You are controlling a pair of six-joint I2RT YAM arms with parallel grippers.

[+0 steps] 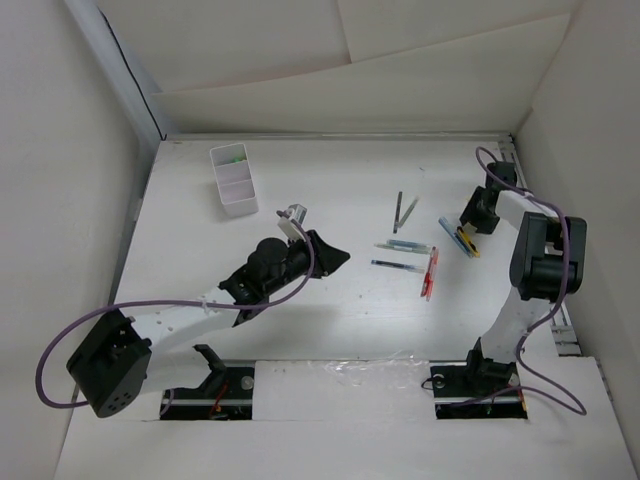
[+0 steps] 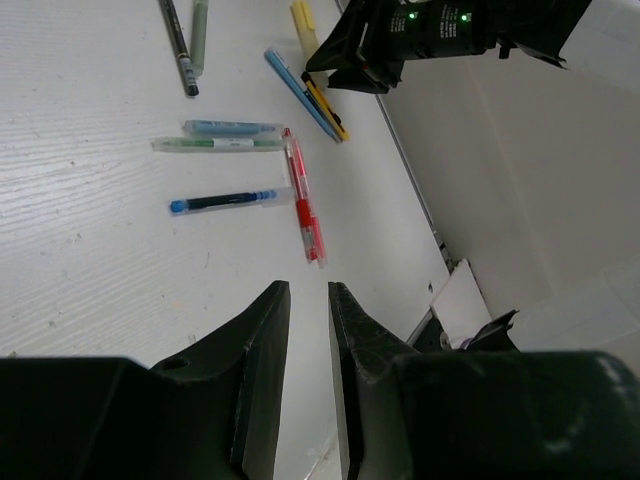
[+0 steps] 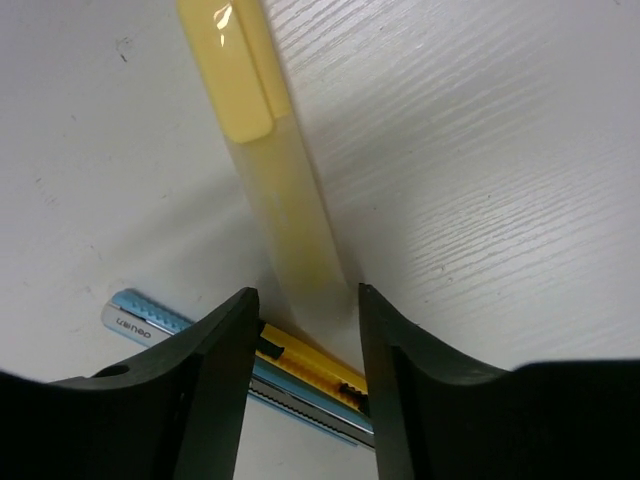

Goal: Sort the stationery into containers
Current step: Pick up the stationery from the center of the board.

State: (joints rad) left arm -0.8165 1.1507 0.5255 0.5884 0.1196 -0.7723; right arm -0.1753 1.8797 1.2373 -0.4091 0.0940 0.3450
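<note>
We see the right end effector [image 3: 306, 290] low over the surface [image 1: 330, 330] at its right side. Its jaws are parted and straddle a pale yellow pen [image 3: 270, 150], which lies flat between them. One finger looks close against the pen and a sliver of gap shows at the other, so it is not clamped. Just under the fingertips, crossing the pen's near end, lie a yellow-and-black cutter [image 3: 310, 365] and a blue cutter [image 3: 150, 315].

The left end effector [image 2: 308, 288] hangs above mid-surface, clenched to a narrow slit and empty. Ahead of it, apart from its tips, lie a red pen [image 2: 303, 200] and a dark blue pen [image 2: 225, 201].

The white box [image 1: 233, 180] stands at the far left, well apart from both end effectors. A green piece [image 1: 236, 157] sits in its farthest compartment.
</note>
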